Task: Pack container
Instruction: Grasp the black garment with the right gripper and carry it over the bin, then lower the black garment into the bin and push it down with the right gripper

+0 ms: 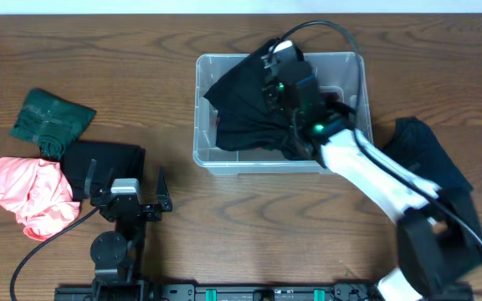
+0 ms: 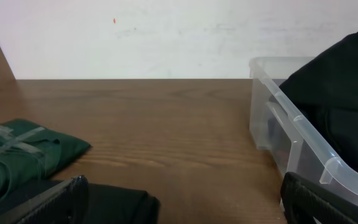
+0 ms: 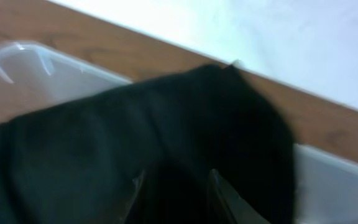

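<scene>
Overhead, the light is soft and even: the table (image 1: 141, 50) grain is sharp, and only a faint shadow edges the container (image 1: 197, 125). The black cloth (image 1: 249, 109) is so dark that its folds barely show. 2 green lamps (image 1: 316, 128) glow on my right arm (image 1: 366, 167). In my left wrist view the wall (image 2: 135, 37) is bright and my fingers (image 2: 55, 199) are out of focus. My right wrist view is smeared with blur.
</scene>
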You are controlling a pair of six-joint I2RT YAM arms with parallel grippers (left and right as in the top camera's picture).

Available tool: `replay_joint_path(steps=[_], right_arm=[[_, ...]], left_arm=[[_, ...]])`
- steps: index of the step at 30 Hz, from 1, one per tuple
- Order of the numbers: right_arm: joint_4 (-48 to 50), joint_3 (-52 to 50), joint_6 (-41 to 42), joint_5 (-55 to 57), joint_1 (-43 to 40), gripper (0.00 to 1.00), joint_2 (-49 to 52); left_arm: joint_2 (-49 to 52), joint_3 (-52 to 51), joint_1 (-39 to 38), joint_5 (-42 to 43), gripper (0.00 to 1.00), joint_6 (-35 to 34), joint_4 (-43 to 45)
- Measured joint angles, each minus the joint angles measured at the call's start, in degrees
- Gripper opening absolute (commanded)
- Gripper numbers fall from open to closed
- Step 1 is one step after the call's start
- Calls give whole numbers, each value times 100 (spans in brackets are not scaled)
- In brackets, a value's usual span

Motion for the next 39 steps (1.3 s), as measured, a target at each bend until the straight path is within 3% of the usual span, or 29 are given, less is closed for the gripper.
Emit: replay_joint_path(steps=[4, 8, 12, 15, 25, 34, 39], right_arm=[[201, 0, 127, -127, 0, 29, 540], [22, 31, 72, -1178, -63, 27, 682], [-728, 170, -413, -2433, -129, 31, 682], [-1300, 264, -706, -2745, -136, 29, 662], [-1545, 260, -450, -1786, -297, 41, 507], [-1141, 61, -203, -654, -463, 37, -490], [-2245, 94, -120, -457, -457, 36, -1344]], left_arm=[[0, 0, 0, 0, 98, 0, 0], [0, 0, 0, 2, 98, 0, 0], [0, 0, 0, 2, 98, 0, 0], [0, 0, 0, 0, 98, 0, -2], [0, 0, 0, 0, 98, 0, -2], [0, 0, 0, 2, 98, 0, 0], [0, 0, 0, 0, 98, 0, 0]])
